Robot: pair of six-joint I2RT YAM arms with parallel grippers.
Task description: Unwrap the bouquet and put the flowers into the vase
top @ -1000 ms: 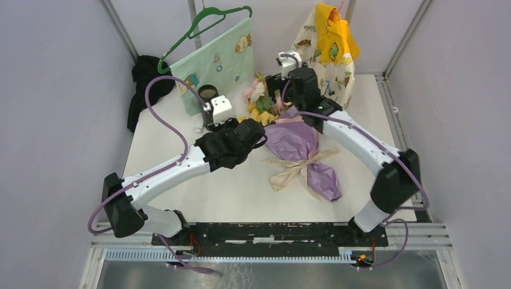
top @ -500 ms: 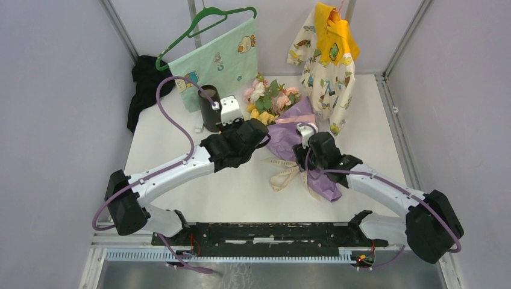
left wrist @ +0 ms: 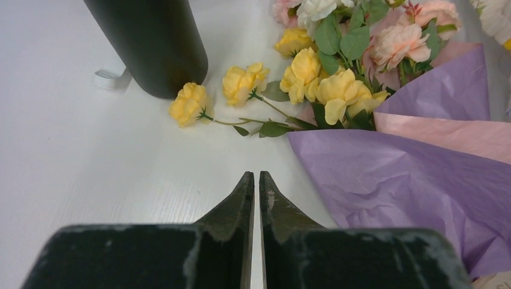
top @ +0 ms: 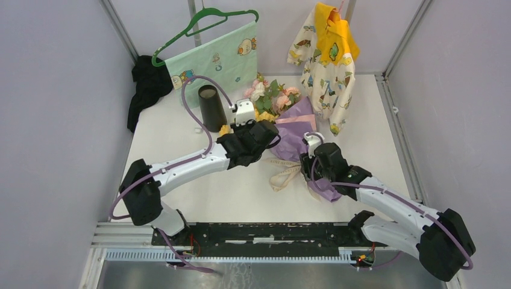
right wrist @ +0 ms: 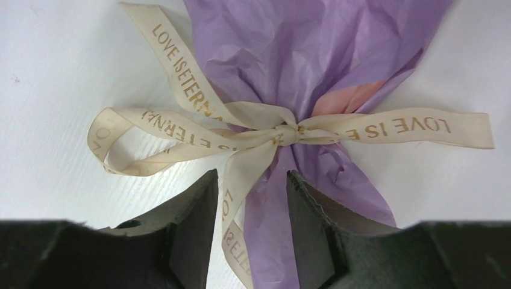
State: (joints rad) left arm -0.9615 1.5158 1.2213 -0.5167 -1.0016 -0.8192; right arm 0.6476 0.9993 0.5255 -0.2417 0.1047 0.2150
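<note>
The bouquet (top: 295, 141) lay toward the table's (top: 241, 192) far edge, its flowers (left wrist: 325, 84) just beside the vase (top: 211, 108). The right gripper (right wrist: 251, 177) stood apart astride a tail of the ribbon (right wrist: 283, 133), which looked soft and light and would likely slip loose if pulled by its end. The left gripper (left wrist: 253, 180) was pressed together, empty.

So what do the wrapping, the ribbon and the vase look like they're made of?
Wrapping: thin tissue-like paper, matte lilac, sharply crinkled and creased. Ribbon: looks like woven fabric, beige with a soft sheen and gold printed lettering; it folds limply. Vase: smooth black with a dull satin surface; plastic, coated metal or ceramic, the look leaves it open.
</note>
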